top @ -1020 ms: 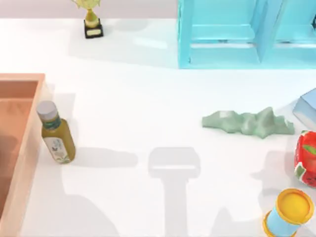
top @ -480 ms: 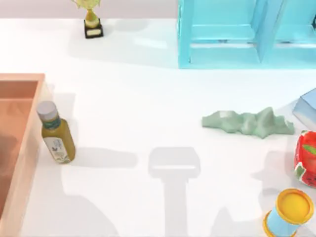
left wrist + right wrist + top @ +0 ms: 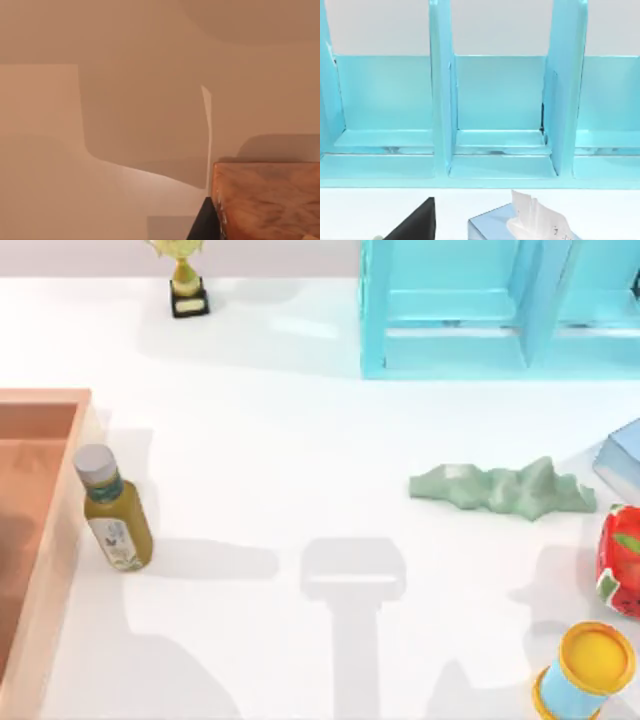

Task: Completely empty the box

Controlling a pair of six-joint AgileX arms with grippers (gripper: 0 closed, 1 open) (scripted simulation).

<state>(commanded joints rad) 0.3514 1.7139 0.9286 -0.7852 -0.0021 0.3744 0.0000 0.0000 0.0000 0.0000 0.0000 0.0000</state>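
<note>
Box (image 3: pixel 40 490) at table's left edge, bottle (image 3: pixel 115 510) just outside its wall; jaws' state cannot be told.

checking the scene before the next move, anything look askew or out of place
Mostly tidy. The can at the table's right front stands upright, and a crumpled green cloth sprawls in front of the shelf. The bottle stands just outside the box.

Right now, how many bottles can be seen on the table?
1. The bottle stands on the table's left side, just outside the box. Part of the box floor lies beyond the view's edge, so more may be hidden.
</note>
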